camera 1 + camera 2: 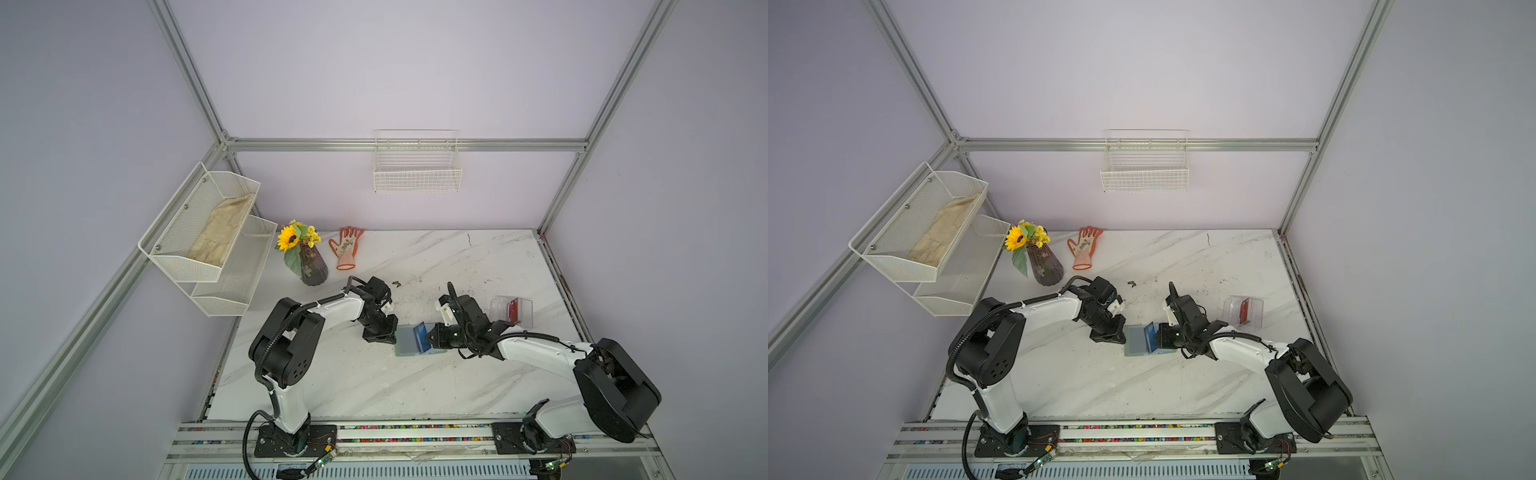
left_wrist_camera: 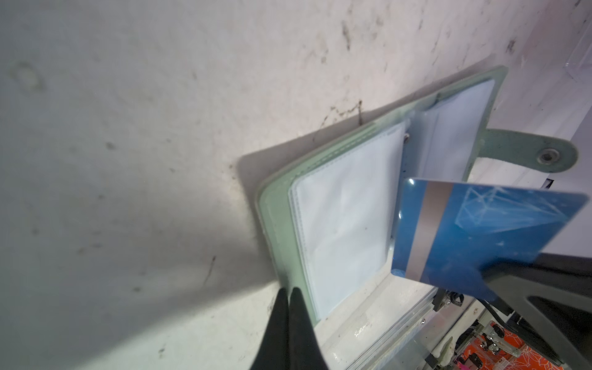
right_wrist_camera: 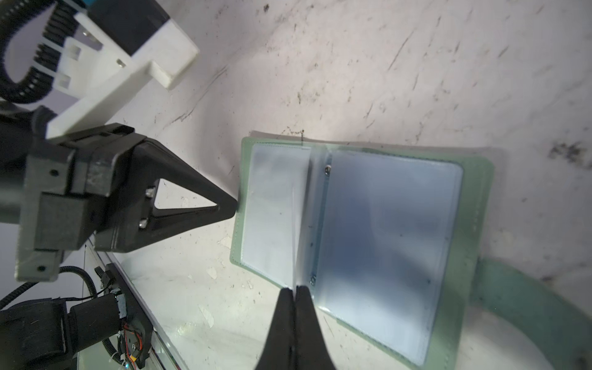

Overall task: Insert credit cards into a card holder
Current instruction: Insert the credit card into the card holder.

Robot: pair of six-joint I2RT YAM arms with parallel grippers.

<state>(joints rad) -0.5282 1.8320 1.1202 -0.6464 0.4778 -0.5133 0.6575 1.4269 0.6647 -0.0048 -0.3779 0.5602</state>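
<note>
While the marble table (image 1: 374,374) spans the whole workspace, the left gripper (image 2: 289,294) sits at the 9 o'clock edge of the card holder (image 1: 405,338). Its jaws are pressed together and its tips touch the green cover. At 3 o'clock the right gripper (image 3: 294,290) is clamped on a blue card (image 2: 480,224). The holder lies open near the table's centre, clear sleeves up. A clear acrylic box (image 1: 525,311) stands toward its 2 o'clock. The blue card tilts over the holder's 3 o'clock page. A red card (image 1: 514,309) stands inside the box.

Lilac walls (image 1: 415,62) — marble tabletop (image 1: 436,257)
</note>
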